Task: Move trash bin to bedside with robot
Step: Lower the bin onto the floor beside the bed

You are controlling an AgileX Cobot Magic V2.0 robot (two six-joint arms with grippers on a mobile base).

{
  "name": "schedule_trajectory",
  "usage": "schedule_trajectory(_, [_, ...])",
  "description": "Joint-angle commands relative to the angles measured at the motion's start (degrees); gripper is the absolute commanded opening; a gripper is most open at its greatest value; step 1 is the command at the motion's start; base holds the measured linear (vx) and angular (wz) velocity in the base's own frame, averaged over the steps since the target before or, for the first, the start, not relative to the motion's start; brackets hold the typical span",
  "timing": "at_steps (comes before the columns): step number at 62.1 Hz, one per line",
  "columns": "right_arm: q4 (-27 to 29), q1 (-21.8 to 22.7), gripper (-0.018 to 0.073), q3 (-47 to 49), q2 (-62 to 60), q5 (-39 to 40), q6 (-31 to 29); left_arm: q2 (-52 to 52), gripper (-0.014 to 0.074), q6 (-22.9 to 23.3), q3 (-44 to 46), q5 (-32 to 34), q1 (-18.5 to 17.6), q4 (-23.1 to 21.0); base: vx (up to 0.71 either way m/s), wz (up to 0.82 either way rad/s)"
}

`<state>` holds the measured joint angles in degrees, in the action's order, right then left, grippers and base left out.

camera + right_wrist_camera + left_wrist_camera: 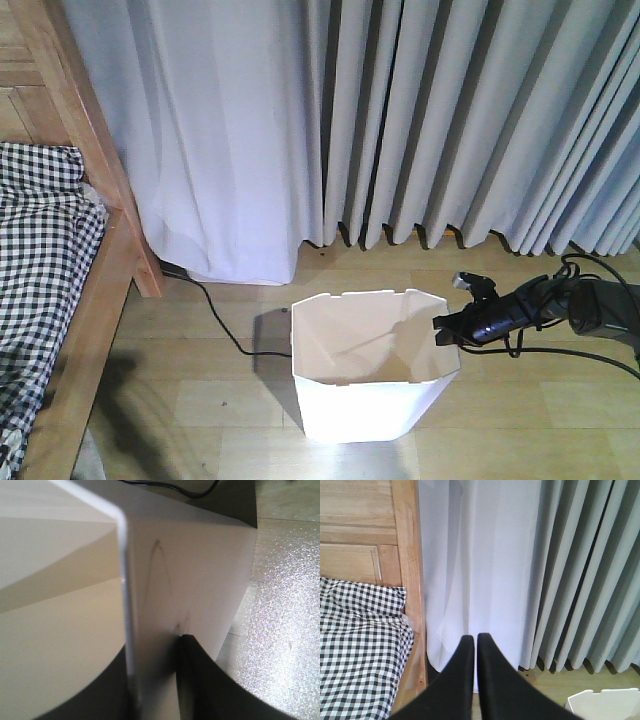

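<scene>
In the exterior front-facing view, the trash bin is standing upright on the wooden floor in front of the grey curtains, its cream interior showing. The right gripper is reaching in from the right on a slim black arm and is meeting the bin's right rim, with black cables trailing behind it. The bedside is lying at the left: a light-brown wooden frame with black-and-white checked bedding on it, well apart from the bin. A black cord is running across the floor from the curtain foot toward the bin's back left side.

In the left wrist-mounted view, the left gripper is pointing toward the white curtain panel, its 2 fingers lying almost together with only a thin slit between them and nothing held. The bed frame and checked bedding are filling the left side, and a notched corner of the bin's rim is showing at the lower right.

In the right wrist-mounted view, the right gripper is pinching the bin's thin wall: 1 black finger is pressing on the white outer face and the other is lying on the cream inner side, the rim edge running up between them. The speckled floor is showing on the right.
</scene>
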<state>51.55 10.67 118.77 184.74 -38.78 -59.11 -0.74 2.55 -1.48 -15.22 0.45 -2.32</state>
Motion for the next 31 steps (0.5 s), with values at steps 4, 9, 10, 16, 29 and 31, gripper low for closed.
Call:
schedule_trajectory(4, [3.97, -0.08, 0.0134, 1.45, -0.63, -6.73, 0.35, -0.81, -0.0006, 0.32, -1.07, 3.84, 0.01, -0.25, 0.00, 0.00])
schedule_trajectory(9, [3.92, -0.08, 0.0165, 1.45, -0.63, -6.79, 0.35, -0.81, -0.0006, 0.32, -1.07, 3.84, 0.01, -0.25, 0.00, 0.00])
schedule_trajectory(10, [3.92, -0.08, 0.0170, 1.45, -0.63, -6.79, 0.35, -0.81, -0.0006, 0.32, -1.07, 3.84, 0.01, -0.25, 0.00, 0.00])
schedule_trajectory(16, [3.70, -0.08, 0.0210, 1.45, -0.63, -6.90, 0.29, -0.81, -0.0006, 0.32, -1.07, 3.84, 0.01, -0.25, 0.00, 0.00])
schedule_trajectory(29, [3.24, -0.08, 0.0295, 1.45, -0.63, -6.15, 0.29, -0.81, -0.0006, 0.32, -1.07, 3.84, 0.01, -0.25, 0.00, 0.00])
schedule_trajectory(31, [2.98, -0.08, 0.0305, 1.45, -0.63, -6.01, 0.29, -0.81, -0.0006, 0.32, -1.07, 3.84, 0.01, -0.25, 0.00, 0.00])
